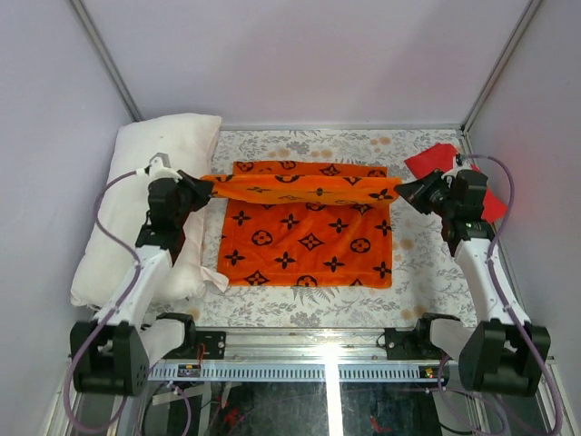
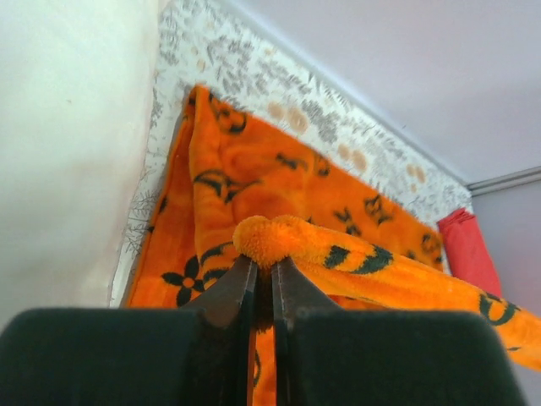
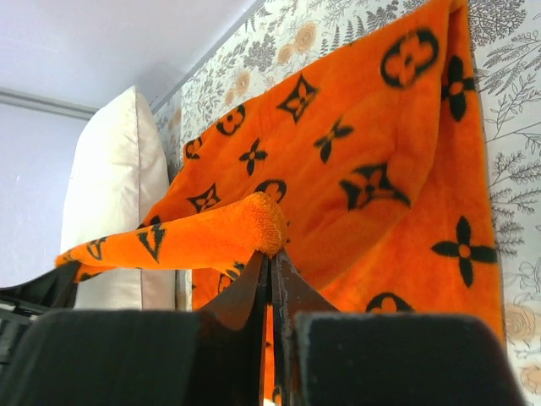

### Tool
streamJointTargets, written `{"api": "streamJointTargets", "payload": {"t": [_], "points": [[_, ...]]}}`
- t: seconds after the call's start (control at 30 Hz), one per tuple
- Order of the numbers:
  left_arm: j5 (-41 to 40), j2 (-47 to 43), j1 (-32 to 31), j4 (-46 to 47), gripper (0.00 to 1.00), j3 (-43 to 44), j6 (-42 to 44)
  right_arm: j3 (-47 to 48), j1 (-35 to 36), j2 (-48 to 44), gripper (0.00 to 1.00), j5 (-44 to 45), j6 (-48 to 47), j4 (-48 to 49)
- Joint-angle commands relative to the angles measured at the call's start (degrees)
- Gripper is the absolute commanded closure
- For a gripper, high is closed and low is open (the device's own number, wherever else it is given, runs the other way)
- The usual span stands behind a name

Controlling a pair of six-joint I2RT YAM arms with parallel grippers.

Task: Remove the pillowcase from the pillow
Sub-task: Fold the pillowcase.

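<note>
While most of the pillowcase [image 1: 309, 241] lies flat at the middle of the table [image 1: 419, 272], part of it is lifted into a taut band stretched from 9 o'clock to 3 o'clock between the 2 arms. The left fingers [image 1: 203, 189] are clamped tight on the band's left end, and a bunched orange corner shows just above their tips in the left wrist view. The right fingers [image 1: 406, 192] pinch the right end the same way. The pillow [image 1: 159, 168], out of its cover, lies along the table's 9 o'clock side up to the 10 o'clock corner, just beside the pillowcase and partly under the left arm. A red cloth [image 1: 430, 160] sits at the 2 o'clock corner, behind the right arm.
</note>
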Motion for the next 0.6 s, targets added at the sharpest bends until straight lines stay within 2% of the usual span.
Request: {"api": "streamJointTargets", "payload": {"t": [0.0, 0.1, 0.3, 0.43, 0.57], "points": [[-10.7, -9.5, 0.5, -7.5, 1.00, -1.0, -1.1, -0.4, -0.8, -6.4, 1.00, 3.5, -4.9, -9.0], [-9.6, -10.7, 0.4, -8.2, 1.00, -4.1, -1.8, -2.9, -0.8, -9.0, 1.00, 4.5, -5.8, -11.3], [-3.5, -7.1, -0.1, -8.0, 1.00, -12.0, -4.7, -11.7, -0.8, -8.8, 1.00, 8.2, -4.6, -10.4], [-3.6, -7.8, -0.2, -8.5, 1.00, -15.2, -4.9, -16.9, -0.8, -7.2, 1.00, 8.1, -2.7, -8.8], [-5.0, -10.9, -0.3, -10.7, 1.00, -16.6, -4.5, -17.4, -0.8, -7.2, 1.00, 8.7, -3.3, -8.8]]}}
